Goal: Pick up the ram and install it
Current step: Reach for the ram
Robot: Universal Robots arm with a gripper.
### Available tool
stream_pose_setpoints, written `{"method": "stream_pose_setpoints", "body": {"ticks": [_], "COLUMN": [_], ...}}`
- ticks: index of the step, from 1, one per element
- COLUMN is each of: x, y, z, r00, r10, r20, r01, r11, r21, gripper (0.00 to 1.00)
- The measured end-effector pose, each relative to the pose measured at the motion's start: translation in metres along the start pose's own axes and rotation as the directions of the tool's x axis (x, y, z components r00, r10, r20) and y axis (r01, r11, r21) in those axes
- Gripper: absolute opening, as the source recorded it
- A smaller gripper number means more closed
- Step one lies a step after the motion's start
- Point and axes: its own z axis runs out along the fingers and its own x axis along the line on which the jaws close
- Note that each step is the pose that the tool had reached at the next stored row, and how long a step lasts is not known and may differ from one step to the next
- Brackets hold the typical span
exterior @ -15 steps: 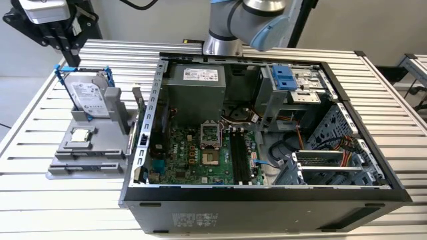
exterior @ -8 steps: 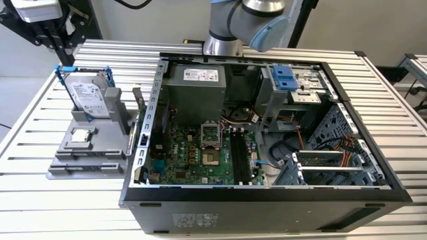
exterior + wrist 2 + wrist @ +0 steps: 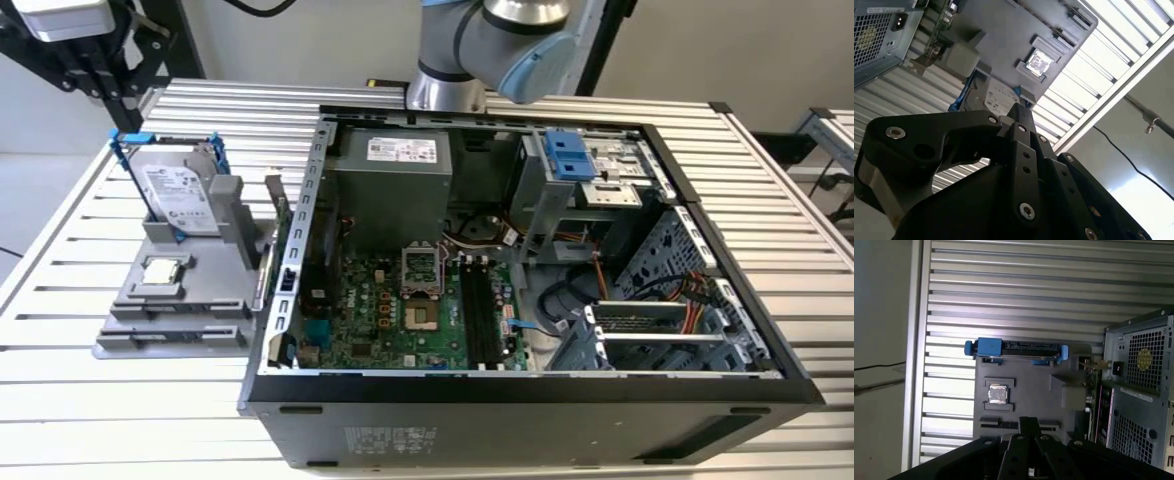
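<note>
Matte black angular gripper [image 3: 1027, 421], jaws together, empty, above grey plastic tray [image 3: 1029, 380] with thin ram [image 3: 276, 208]

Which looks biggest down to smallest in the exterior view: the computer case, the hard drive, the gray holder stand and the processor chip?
1. computer case
2. gray holder stand
3. hard drive, standing tilted in the stand, so its face looks somewhat foreshortened
4. processor chip, clearly the smallest
</note>
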Motion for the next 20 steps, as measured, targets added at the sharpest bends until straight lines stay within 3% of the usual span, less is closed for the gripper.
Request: {"method": "stream_pose_setpoints", "body": {"ticks": [6,20], "x": [0.0013,0.0033], "y": [-0.0025,-0.037], "z": [0.0,0.0007], "r00": [1.0,1.0], "r10": [0.0,0.0], "r20": [-0.0001,0.0], "r01": [0.0,0.0], "r11": [1.0,1.0], "r21": [0.0,0.0001], "gripper": [0.0,0.0]}}
